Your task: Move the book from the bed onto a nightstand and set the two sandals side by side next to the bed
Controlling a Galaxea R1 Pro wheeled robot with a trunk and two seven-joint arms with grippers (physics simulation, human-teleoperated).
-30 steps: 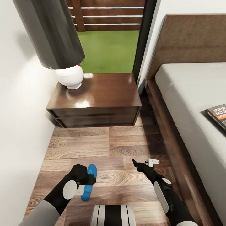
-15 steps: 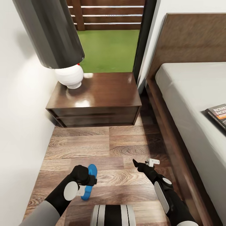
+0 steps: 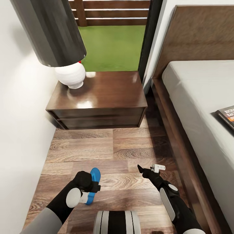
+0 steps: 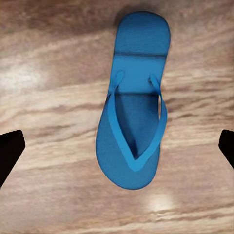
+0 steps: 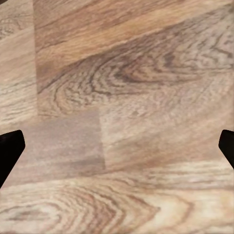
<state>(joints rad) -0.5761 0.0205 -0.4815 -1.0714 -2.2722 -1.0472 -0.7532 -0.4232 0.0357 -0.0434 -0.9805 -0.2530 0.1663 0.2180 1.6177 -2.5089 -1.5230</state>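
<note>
The bed (image 3: pixel 195 87), largest thing in the head view, runs down the right side with its dark frame edge bordering a strip of wood-plank floor (image 3: pixel 107 152); the book (image 3: pixel 228 115) lies on the mattress, cut by the picture's right border. Across the strip stands the nightstand (image 3: pixel 104 97) against the white wall, a lamp (image 3: pixel 70 73) on its left part and the rest of its top bare, with the dark-framed window (image 3: pixel 112 42) behind. The open floor between nightstand front and the robot's arms is unobstructed plank. One blue sandal (image 3: pixel 92 187) lies there, partly covered by the left gripper (image 3: pixel 85 185); the left wrist view gives what the head view hides, the whole sandal (image 4: pixel 134 112) flat on the planks, straps up, with both dark fingertips (image 4: pixel 9 148) spread wide to either side and clear of it, so the gripper is released. The right gripper (image 3: pixel 148 169) hangs near the bed frame, likewise spread; its wrist view has bare planks between parted fingertips (image 5: pixel 9 146).
</note>
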